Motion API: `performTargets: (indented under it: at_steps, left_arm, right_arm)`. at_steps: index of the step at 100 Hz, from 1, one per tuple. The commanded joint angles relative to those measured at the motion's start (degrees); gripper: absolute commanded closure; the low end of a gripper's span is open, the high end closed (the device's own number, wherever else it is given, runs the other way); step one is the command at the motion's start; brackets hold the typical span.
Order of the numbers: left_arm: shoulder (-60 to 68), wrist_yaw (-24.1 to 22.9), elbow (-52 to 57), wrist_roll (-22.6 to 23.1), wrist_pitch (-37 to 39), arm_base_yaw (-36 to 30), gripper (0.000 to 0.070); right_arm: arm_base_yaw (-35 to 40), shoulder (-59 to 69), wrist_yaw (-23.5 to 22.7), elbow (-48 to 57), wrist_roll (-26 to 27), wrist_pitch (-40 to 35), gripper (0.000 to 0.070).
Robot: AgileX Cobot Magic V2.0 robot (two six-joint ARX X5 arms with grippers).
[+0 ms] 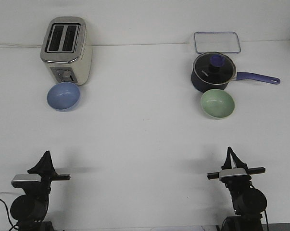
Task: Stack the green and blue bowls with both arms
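Note:
The pale blue bowl (63,96) sits upright on the white table at the left, just in front of the toaster. The pale green bowl (217,103) sits upright at the right, just in front of the saucepan. Both bowls are empty and far apart from each other. My left gripper (47,155) is low at the near left, well short of the blue bowl, with its fingers together and nothing in them. My right gripper (230,151) is at the near right, well short of the green bowl, also shut and empty.
A cream toaster (66,49) stands at the back left, close behind the blue bowl. A dark navy saucepan (213,72) with a glass lid and a purple handle (258,77) pointing right stands behind the green bowl. A clear rectangular tray (217,42) lies at the back right.

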Motion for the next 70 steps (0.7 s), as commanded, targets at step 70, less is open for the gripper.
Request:
performTargets:
  at_steps: [70]
  left_arm:
    - [-0.09,0.04,-1.03,-0.39,0.55,0.09,0.0685]
  right_arm:
    - [-0.04,10.27,5.92,19.87,34.18,-12.22,0.0700]
